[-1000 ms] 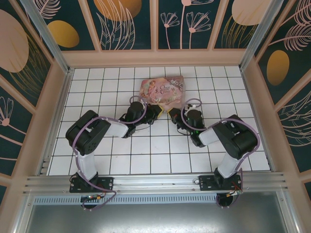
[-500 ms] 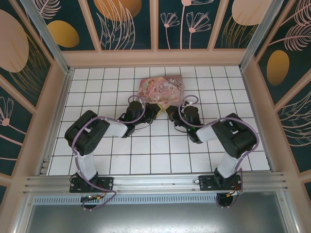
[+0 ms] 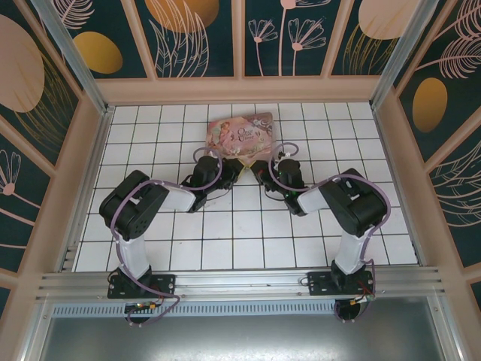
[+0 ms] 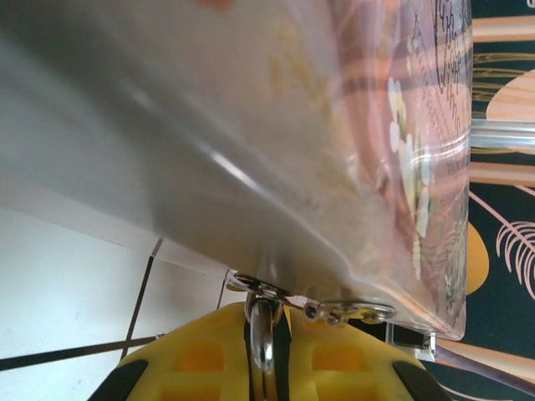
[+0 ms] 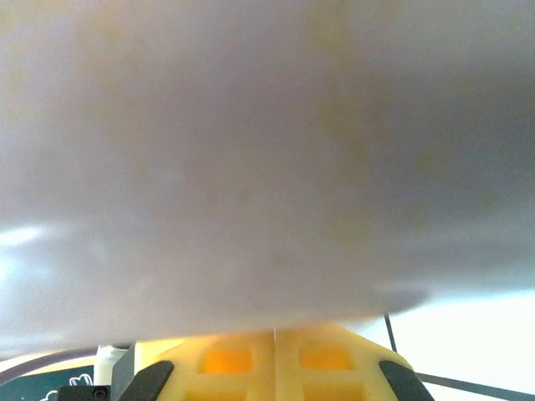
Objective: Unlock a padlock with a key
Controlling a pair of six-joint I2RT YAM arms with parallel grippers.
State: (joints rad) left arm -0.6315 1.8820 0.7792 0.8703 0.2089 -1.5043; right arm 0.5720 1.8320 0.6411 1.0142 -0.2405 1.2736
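The pink floral tin box (image 3: 242, 134) lies at the back middle of the tiled table. My left gripper (image 3: 234, 167) presses against its near edge. In the left wrist view the yellow fingers (image 4: 192, 359) are shut on the padlock's silver shackle (image 4: 262, 334), which hangs from the tin's metal hasp (image 4: 334, 311); the blue body is hidden between the pads. My right gripper (image 3: 261, 167) also touches the tin's near edge. Its fingers (image 5: 334, 359) are shut against the blurred tin wall (image 5: 267, 150).
The two wrists almost meet in front of the tin. The back wall rail (image 3: 240, 89) runs about one tile behind the tin. White tiles (image 3: 240, 233) stretch between the arms and the near rail.
Both grippers have advanced away from the bases, and the right one has shifted left. The tin has slid back and to the left, by less than a tile.
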